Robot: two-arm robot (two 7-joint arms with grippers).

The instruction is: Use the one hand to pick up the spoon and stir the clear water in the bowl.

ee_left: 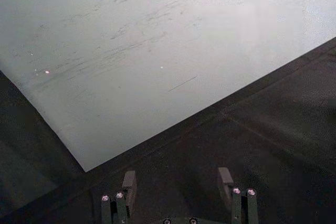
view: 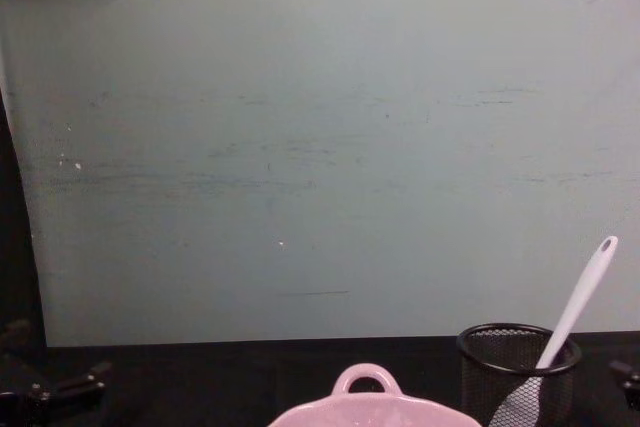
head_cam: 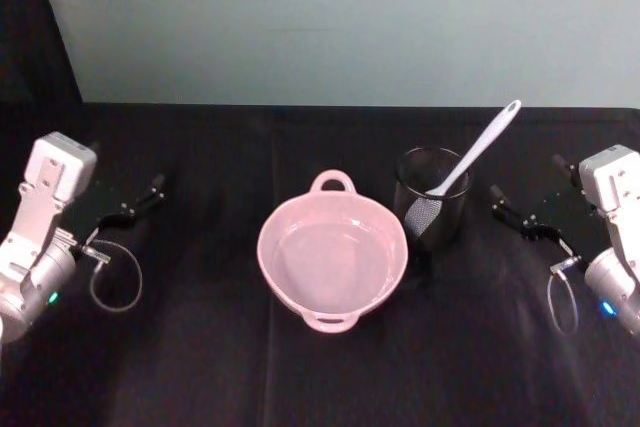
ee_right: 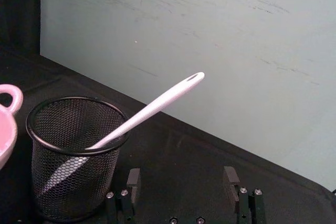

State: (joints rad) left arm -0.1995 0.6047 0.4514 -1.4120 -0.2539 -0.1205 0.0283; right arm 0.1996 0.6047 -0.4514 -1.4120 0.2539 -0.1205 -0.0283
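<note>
Black table, spoon half-veiled in mesh cup, left gripper, right gripper both parted

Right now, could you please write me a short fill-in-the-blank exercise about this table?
The spoon stands in the mesh cup with its blade pointing ____.
The bowl's colour is ____.
By the robot's sides, the cup stands on the bowl's ____.
The left gripper and the right gripper both have their fingers ____.
Missing words: down; pink; right; open.
</note>
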